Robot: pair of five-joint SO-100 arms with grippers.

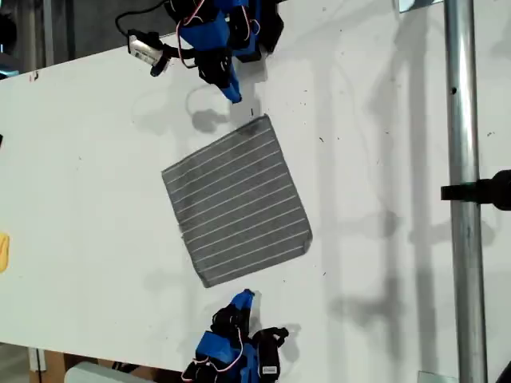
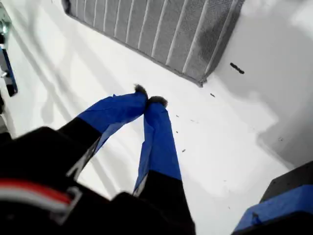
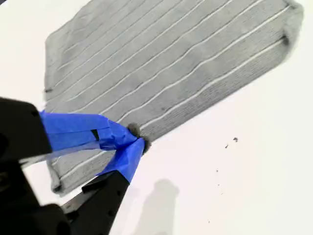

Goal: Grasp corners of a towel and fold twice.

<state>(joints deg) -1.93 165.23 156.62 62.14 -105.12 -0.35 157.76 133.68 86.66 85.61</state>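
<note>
The grey towel [image 1: 237, 201] with thin white stripes lies flat on the white table, turned at an angle, in the middle of the exterior view. My first gripper [image 2: 148, 101] is shut and holds nothing. It hovers over bare table a short way from one towel corner [image 2: 201, 81], which is the corner [image 1: 267, 118] nearest the arm at the exterior view's top [image 1: 232, 92]. My second gripper [image 3: 137, 136] is also shut, its tips over the towel's [image 3: 161, 63] thick near edge. It belongs to the arm at the exterior view's bottom [image 1: 244, 298].
A metal pole [image 1: 463, 120] with a black clamp [image 1: 479, 192] runs down the exterior view's right. A yellow object [image 1: 3, 251] sits at that view's left edge. A small silver device [image 1: 144, 48] hangs beside the top arm. Dark specks [image 2: 237, 68] lie near the towel corner.
</note>
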